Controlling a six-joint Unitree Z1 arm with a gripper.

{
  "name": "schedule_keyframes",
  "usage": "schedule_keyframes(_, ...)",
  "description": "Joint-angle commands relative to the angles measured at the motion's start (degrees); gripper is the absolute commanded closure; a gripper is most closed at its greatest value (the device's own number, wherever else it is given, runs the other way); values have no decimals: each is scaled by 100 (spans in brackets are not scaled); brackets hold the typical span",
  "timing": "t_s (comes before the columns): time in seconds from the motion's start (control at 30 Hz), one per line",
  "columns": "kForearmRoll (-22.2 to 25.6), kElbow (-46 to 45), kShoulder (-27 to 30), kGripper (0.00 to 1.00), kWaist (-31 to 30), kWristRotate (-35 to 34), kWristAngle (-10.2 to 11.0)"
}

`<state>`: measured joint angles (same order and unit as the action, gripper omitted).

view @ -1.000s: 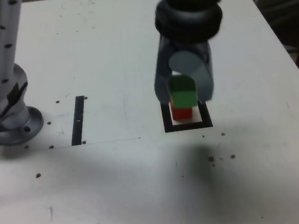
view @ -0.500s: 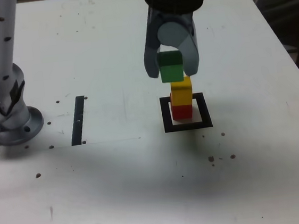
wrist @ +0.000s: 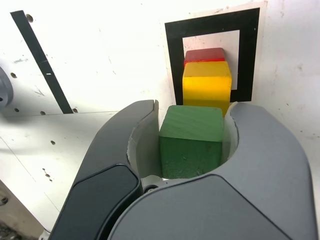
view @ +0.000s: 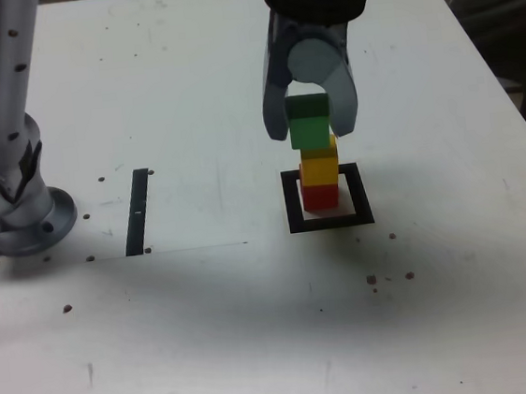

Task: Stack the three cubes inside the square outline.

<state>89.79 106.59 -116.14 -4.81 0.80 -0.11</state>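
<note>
Holding the green cube (wrist: 191, 140): tool (wrist: 187, 125) closed on two opposite sides, good spot, keep it mid-face
Green's feel: probably light and stiff, maybe a bit slick (not fragile, I'd guess)
Green's spot: up by the yellow cube (view: 320, 166); can't tell if they touch
Yellow: on the red cube (view: 319, 197), inside the square outline (view: 361, 193)

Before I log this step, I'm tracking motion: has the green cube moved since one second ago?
Yes: in the exterior view, the green cube sits higher and slightly further left against the black square outline, no longer overlapping it.
</note>
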Motion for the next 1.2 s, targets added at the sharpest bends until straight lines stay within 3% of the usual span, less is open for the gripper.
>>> schedule_keyframes(0.0, 6, 40, -73, 73, 17, 8, -12)
schedule_keyframes(0.47, -146, -33, -226, 72, 232, 74, -6)
schedule_keyframes(0.53, -176, -63, -232, 64, 254, 83, -7)
schedule_keyframes(0.7, -283, -115, -233, 17, 283, 165, -8)
schedule_keyframes(0.77, -310, -123, -230, 5, 286, 191, -8)
schedule_keyframes(1.17, -366, -267, -54, 1, 288, 190, 36)
